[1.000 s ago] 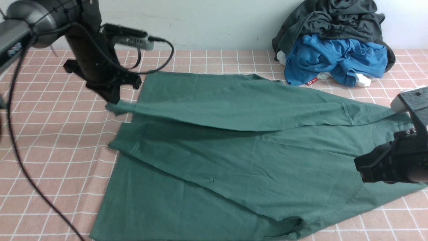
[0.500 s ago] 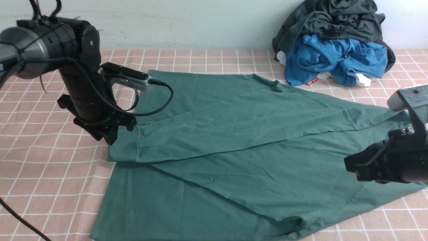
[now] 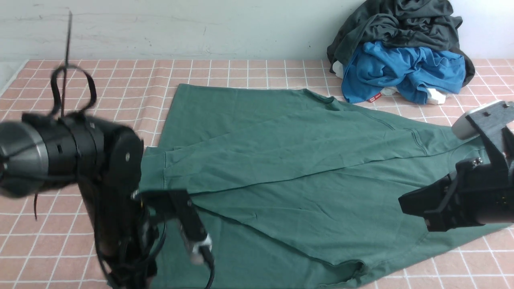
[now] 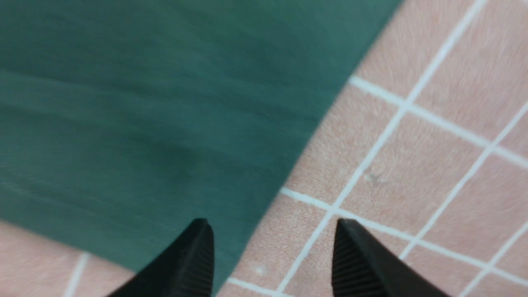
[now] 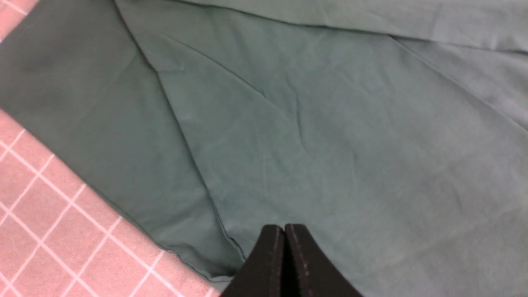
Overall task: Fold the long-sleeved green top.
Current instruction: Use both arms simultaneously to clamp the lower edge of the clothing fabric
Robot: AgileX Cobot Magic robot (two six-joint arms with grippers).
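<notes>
One pink counter (image 3: 241, 72) with a white grid fills your front view, running back to a pale wall. Spread across most of it is the green long-sleeved top (image 3: 281, 176), lying flat with its hem to the left and its shoulders to the right. A sleeve (image 3: 281, 160) is laid diagonally over the body, and its cuff (image 3: 154, 170) rests at the top's left edge.

At the far right, against the wall, you have a heap of clothes: a dark grey garment (image 3: 397, 24) draped over a bright blue garment (image 3: 401, 70). The heap sits just beyond the top's far right edge.

Your left arm (image 3: 80, 160) is low at the near left, blurred, over the top's near left part. Your right arm (image 3: 482, 192) reaches in from the right edge, above the top's shoulder area.

Your left end effector (image 4: 272, 260) is spread, with nothing between its fingers; in the wrist view one finger sits over the green cloth's edge and the other over the bare counter. Your right end effector (image 5: 284, 255) has its fingers pressed together above the top, with no cloth visibly caught between them.
</notes>
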